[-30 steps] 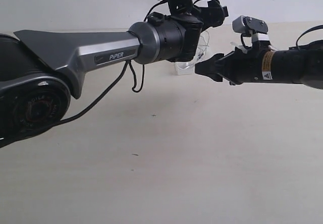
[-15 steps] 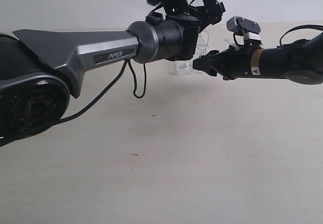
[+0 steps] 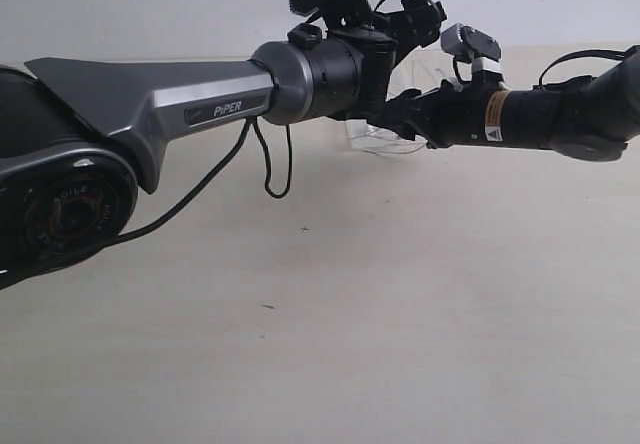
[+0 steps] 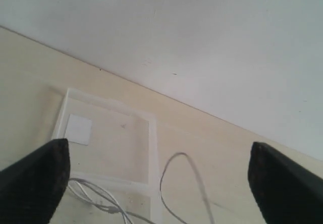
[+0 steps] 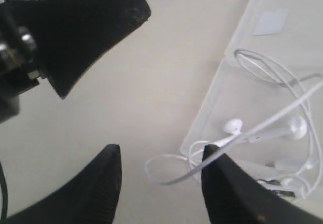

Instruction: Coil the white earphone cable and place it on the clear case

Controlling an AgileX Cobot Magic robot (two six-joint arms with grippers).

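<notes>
The clear case lies flat on the table, and most of the white earphone cable is piled on it with two earbuds. One cable loop spills off the case onto the table. My right gripper is open just beside the case's corner; one taut strand crosses in front of one of its fingers, with nothing clamped. My left gripper is wide open above the case, with a cable loop between its fingertips. In the exterior view both grippers meet over the case.
A finger of the left gripper hangs close in front of the right gripper. The left arm's black cable dangles below its wrist. The table's far edge meets a pale wall just behind the case.
My right gripper has moved left and slightly up, closing in on the case beneath the left gripper. The left wrist has shifted only slightly.
</notes>
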